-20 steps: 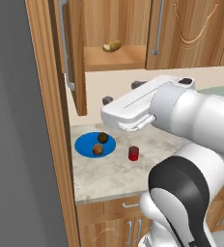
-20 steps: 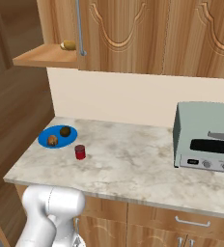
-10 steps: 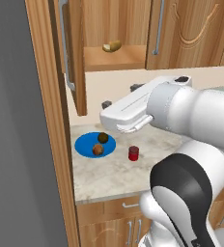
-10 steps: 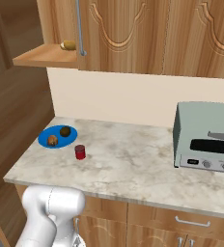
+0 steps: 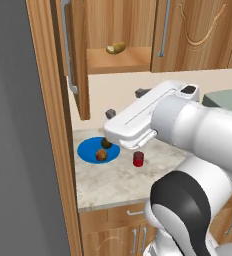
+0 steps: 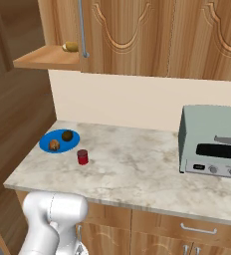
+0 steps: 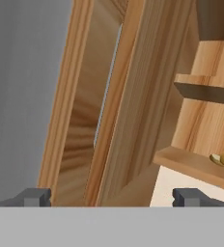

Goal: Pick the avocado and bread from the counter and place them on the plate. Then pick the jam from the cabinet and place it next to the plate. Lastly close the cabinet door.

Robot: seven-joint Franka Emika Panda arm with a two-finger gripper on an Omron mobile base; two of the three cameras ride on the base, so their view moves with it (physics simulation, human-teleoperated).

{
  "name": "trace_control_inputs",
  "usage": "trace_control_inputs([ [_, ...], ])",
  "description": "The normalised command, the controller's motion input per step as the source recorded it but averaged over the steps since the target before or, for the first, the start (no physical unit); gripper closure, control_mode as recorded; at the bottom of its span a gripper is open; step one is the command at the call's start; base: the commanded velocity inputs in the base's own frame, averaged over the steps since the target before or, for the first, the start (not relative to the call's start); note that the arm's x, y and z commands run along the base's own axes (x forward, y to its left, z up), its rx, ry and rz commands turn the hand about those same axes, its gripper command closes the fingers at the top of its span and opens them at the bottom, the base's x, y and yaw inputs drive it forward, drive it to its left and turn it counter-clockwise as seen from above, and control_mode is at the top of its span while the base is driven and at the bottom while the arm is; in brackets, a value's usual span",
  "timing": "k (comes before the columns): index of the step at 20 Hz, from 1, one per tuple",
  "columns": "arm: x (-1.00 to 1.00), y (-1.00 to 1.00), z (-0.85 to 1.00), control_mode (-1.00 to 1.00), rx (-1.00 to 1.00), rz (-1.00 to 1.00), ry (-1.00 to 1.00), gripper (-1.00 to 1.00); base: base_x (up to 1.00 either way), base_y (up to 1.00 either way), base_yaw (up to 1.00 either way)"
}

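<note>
On counter: plate with avocado and bread on it, jam just beside
Step in hand: closing cabinet door, judged
Jaws: gripper wide open, gripping nothing, facing door edge
Advice: bring fingers behind door's outer face, push slowly toward cabinet, keep clear of handle
Cabinet shelf: one yellowish lump inside

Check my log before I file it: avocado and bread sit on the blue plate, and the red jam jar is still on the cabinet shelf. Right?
Not quite. The jam stands on the counter beside the plate, as the right base view shows. The avocado and bread are on the plate.
</note>
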Motion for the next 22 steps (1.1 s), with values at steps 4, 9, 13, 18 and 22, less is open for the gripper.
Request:
trace_control_inputs([
  [4, 0.12, 0.00, -0.15, -1.00, 0.00, 0.00, -0.11, -1.00, 0.00, 0.00, 0.00],
  [9, 0.14, 0.11, 0.03, -1.00, 0.03, 0.00, -0.10, -1.00, 0.00, 0.00, 0.00],
  [13, 0.05, 0.38, 0.22, -1.00, 0.03, -0.03, -0.06, -1.00, 0.00, 0.00, 0.00],
  [18, 0.14, 0.29, 0.03, -1.00, 0.00, -0.03, -0.03, -1.00, 0.00, 0.00, 0.00],
  [22, 0.23, 0.05, 0.00, -1.00, 0.00, -0.05, 0.00, -1.00, 0.00, 0.00, 0.00],
])
